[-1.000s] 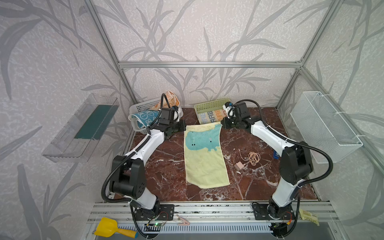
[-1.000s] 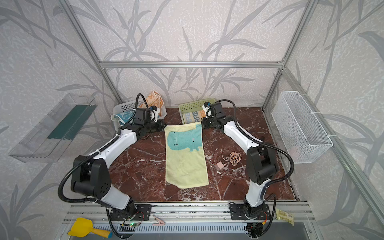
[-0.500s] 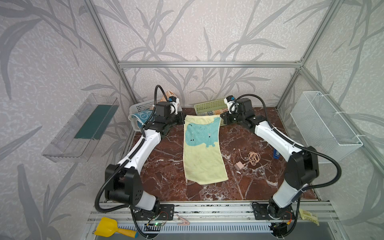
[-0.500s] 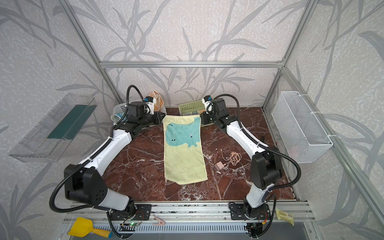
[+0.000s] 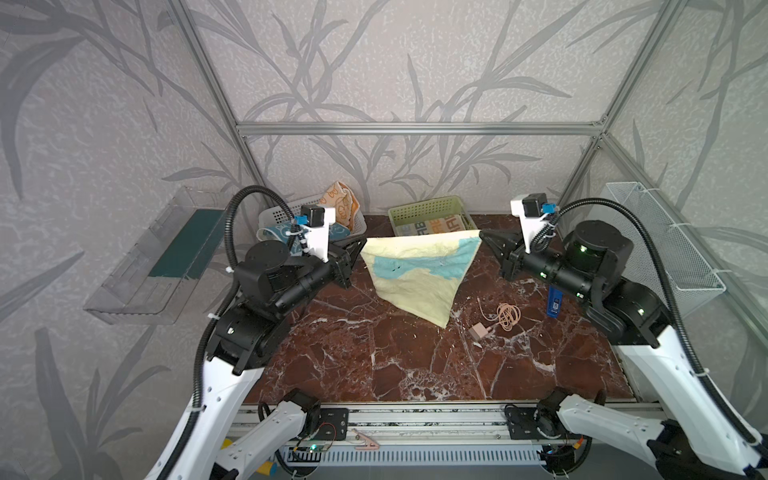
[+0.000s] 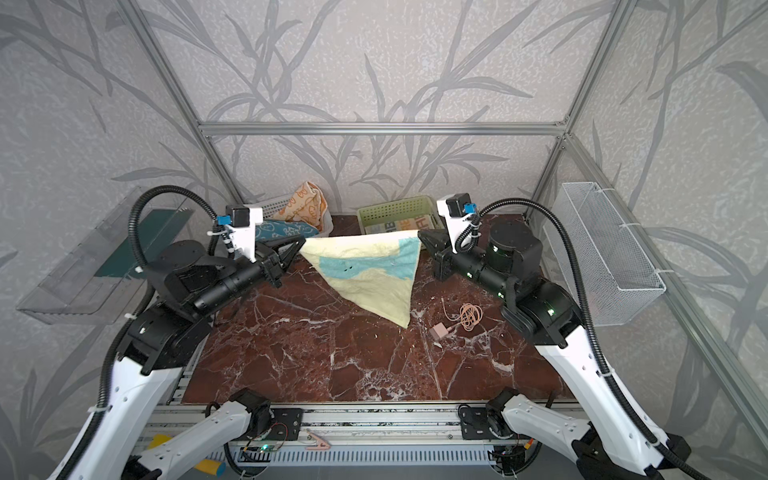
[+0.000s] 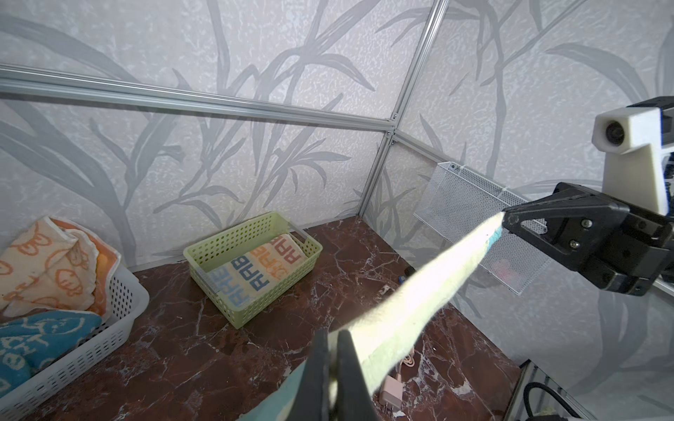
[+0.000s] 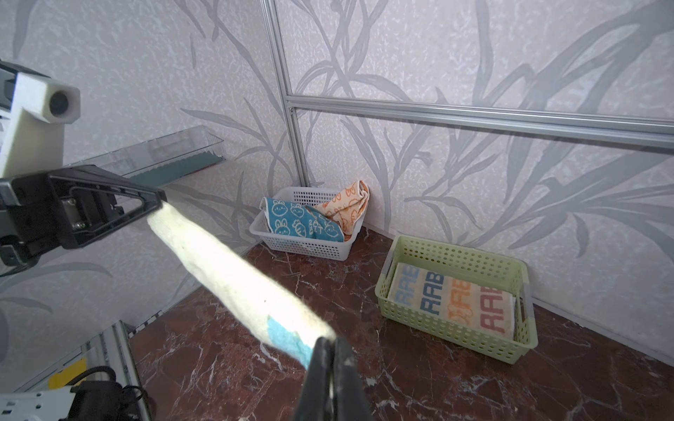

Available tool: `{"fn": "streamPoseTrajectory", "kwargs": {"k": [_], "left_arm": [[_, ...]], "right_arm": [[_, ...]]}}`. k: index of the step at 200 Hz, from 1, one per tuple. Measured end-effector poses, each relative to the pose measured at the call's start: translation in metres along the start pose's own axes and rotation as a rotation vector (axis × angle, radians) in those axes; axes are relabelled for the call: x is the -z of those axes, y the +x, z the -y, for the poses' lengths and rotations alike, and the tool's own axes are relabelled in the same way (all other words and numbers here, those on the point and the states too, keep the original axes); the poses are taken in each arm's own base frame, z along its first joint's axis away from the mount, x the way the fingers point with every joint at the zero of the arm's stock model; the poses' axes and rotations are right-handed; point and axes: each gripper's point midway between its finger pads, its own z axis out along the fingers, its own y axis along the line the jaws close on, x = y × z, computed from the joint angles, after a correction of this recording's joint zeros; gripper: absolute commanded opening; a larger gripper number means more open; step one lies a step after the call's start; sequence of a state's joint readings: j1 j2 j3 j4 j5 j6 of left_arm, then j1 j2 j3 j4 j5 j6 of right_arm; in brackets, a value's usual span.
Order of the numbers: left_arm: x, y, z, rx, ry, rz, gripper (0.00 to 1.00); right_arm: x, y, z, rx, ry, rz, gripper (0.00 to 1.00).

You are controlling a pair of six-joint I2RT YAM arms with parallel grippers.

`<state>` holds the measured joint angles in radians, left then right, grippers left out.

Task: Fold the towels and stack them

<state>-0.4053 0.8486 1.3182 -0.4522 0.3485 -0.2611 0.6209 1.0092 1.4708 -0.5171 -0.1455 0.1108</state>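
Two top corners of the pale-yellow whale towel (image 5: 419, 286) are clenched, one in the left hand (image 5: 360, 251), one in the right hand (image 5: 482, 236); it hangs stretched between them above the worktop (image 5: 374, 353).

yellow whale towel (image 5: 424, 286): aloft, hung by top corners | RAB towel (image 8: 452, 299): folded flat | bunny towels (image 8: 310, 218): crumpled, rear-left

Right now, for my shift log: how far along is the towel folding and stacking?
Done: the striped RAB-lettered towel lies folded flat in the pale-green perforated basket. In hand: the left gripper and right gripper, both shut, hold the pale-yellow whale-print towel by its top corners, hanging between them. Left: the blue bunny towel and orange bunny towel, crumpled in the white perforated basket.
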Motion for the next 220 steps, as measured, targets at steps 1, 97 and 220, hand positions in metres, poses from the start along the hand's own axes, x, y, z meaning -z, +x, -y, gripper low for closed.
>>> {"fn": "streamPoseTrajectory", "kwargs": {"k": [1,97,220], "left_arm": [[0.001,-0.001,0.000,-0.001,0.000,0.002,0.00],[0.007,0.006,-0.006,0.009,-0.064,-0.075,0.00],[-0.126,0.151,-0.189,0.222,-0.327,-0.395,0.00]], "right_arm": [[0.001,0.000,-0.001,0.000,-0.001,-0.002,0.00],[-0.008,0.008,-0.002,-0.005,0.029,-0.115,0.00],[-0.193,0.144,0.105,-0.106,0.165,-0.424,0.00]]}}
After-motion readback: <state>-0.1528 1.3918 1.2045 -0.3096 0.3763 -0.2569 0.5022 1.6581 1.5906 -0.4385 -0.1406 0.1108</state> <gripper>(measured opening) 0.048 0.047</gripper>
